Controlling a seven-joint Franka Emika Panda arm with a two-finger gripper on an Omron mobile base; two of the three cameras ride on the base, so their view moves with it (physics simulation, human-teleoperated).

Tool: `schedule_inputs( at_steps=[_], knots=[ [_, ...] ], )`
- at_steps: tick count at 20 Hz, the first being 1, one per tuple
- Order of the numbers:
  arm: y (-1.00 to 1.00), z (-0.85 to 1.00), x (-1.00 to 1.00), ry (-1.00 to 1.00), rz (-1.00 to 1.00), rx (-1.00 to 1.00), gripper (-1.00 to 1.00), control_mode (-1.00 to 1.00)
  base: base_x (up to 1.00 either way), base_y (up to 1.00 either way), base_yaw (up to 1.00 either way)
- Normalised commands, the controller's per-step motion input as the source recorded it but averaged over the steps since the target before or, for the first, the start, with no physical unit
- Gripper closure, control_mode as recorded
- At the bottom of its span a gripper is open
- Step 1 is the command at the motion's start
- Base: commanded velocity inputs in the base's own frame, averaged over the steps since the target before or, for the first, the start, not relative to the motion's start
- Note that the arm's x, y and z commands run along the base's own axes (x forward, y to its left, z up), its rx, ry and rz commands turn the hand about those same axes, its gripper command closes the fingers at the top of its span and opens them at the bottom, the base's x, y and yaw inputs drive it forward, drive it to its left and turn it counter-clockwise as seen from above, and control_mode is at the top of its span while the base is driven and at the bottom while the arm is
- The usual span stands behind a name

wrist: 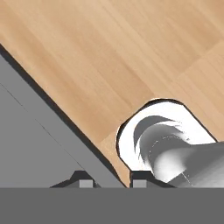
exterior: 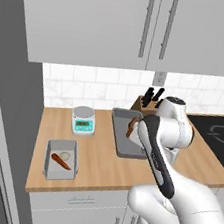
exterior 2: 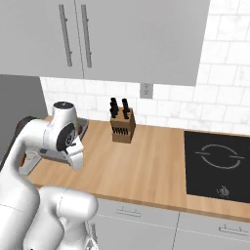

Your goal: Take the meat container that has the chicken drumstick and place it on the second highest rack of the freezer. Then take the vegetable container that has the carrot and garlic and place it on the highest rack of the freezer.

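The meat container (exterior: 123, 138) is a grey tray held up above the wooden counter, with the chicken drumstick (exterior: 131, 127) lying in it. My arm bends down over its right side and covers the hand there. In the hand view the tray's grey wall (wrist: 43, 144) runs diagonally, and my gripper (wrist: 113, 183) is shut on that rim, one fingertip (wrist: 139, 183) on each side of it. The vegetable container (exterior: 49, 158) sits near the counter's front left, holding the carrot (exterior: 61, 162) and the garlic (exterior: 65, 155). The freezer and its racks are out of view.
A kitchen scale (exterior: 83, 120) stands behind the vegetable container. A knife block (exterior 2: 122, 126) is against the tiled wall, and a black cooktop (exterior 2: 217, 163) lies to the right. Wall cabinets (exterior: 96, 21) hang overhead. A tall grey cabinet side (exterior: 17, 121) bounds the counter's left end.
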Motion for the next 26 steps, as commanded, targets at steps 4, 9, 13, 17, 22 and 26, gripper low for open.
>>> schedule_inputs(
  at_steps=[4,9,13,17,22,26],
  knots=[
    [-0.13,0.50,-0.57,0.00,-0.01,0.00,1.00,-1.00,0.00,0.00,0.00],
    [-0.17,0.37,-0.62,0.02,0.00,0.00,1.00,-1.00,0.00,0.00,0.00],
    [-0.01,0.07,-0.15,0.00,0.00,0.00,1.00,-1.00,0.00,0.00,0.00],
    [0.00,0.00,0.00,0.00,0.00,0.00,1.00,1.00,-0.08,0.00,0.00],
    [0.00,0.00,0.00,0.00,0.00,0.00,1.00,1.00,-0.86,0.00,0.01],
    [0.00,0.00,0.00,0.00,0.00,0.00,1.00,1.00,-0.90,-0.02,0.01]
  ],
)
